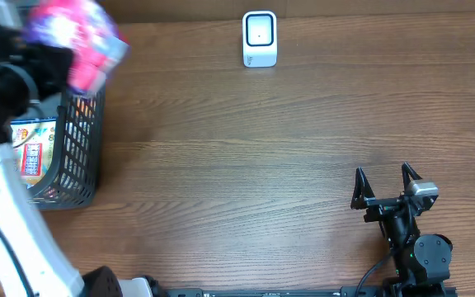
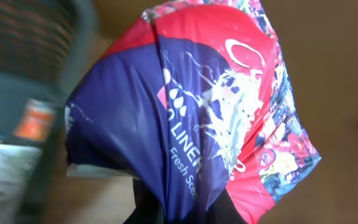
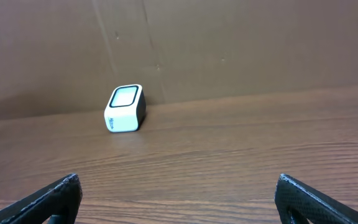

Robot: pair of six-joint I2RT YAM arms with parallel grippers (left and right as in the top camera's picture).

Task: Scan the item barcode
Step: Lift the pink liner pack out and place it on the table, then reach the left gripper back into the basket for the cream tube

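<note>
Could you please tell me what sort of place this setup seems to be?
Probably a mock shop checkout: a small white barcode scanner stands on the wooden table, a black mesh basket holds packaged goods, and a pink and blue packet is held up near it.

The left arm [image 1: 7,223] has a white link and black joints; the right pincer [image 1: 382,170] is black, with tapering fingers [image 1: 359,186].

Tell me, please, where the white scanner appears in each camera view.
Overhead: white scanner at top centre, near the far edge of the table.
Left wrist: not in it; a pink and blue packet fills the picture.
Right wrist: left of centre, by the back wall.
Shared landmark: the wood-grain table under the scanner, in overhead and right wrist.
</note>
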